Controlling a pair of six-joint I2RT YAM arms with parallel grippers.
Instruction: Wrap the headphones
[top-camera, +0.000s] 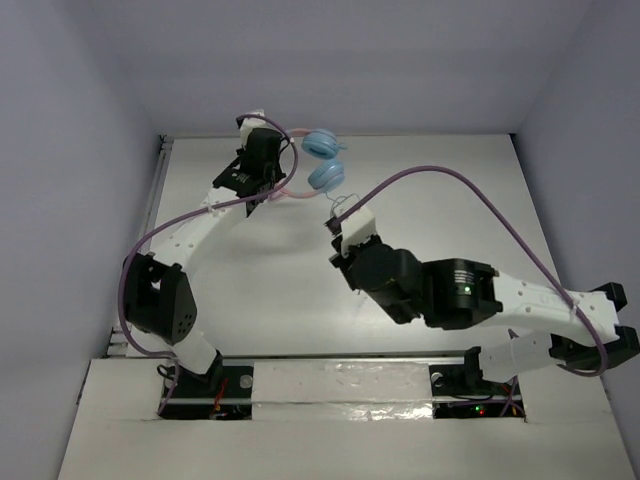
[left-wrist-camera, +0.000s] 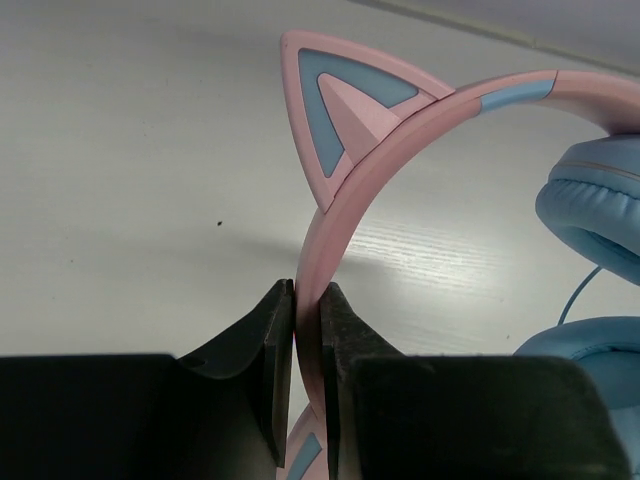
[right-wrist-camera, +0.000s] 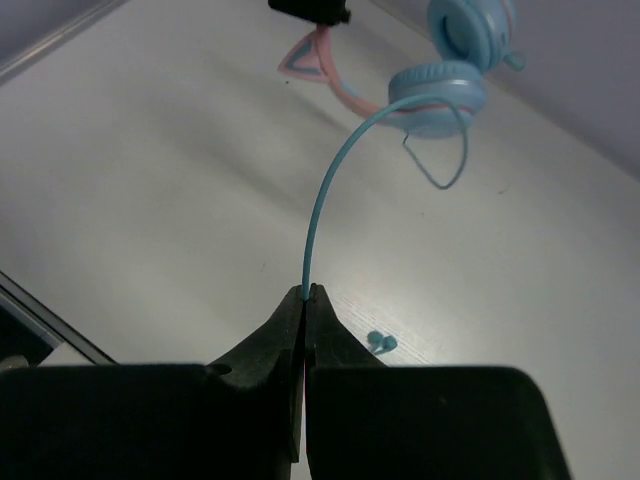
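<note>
The headphones (top-camera: 322, 160) hang in the air over the far middle of the table, two light blue ear cups (top-camera: 326, 177) on a pink cat-ear headband (left-wrist-camera: 345, 215). My left gripper (left-wrist-camera: 307, 300) is shut on the headband just below one cat ear (left-wrist-camera: 345, 110), and in the top view it (top-camera: 262, 165) sits left of the cups. My right gripper (right-wrist-camera: 308, 293) is shut on the thin light blue cord (right-wrist-camera: 330, 190), which arcs up to the nearer ear cup (right-wrist-camera: 437, 98). In the top view the right gripper (top-camera: 340, 222) is just in front of the cups. The cord's plug end (right-wrist-camera: 381, 343) hangs below my fingers.
Purple arm cables (top-camera: 480, 200) loop over the table from both arms. A raised rail (top-camera: 157, 190) runs along the table's left edge, and grey walls close in the back and sides. Bare white tabletop (top-camera: 270, 290) lies between the two arms.
</note>
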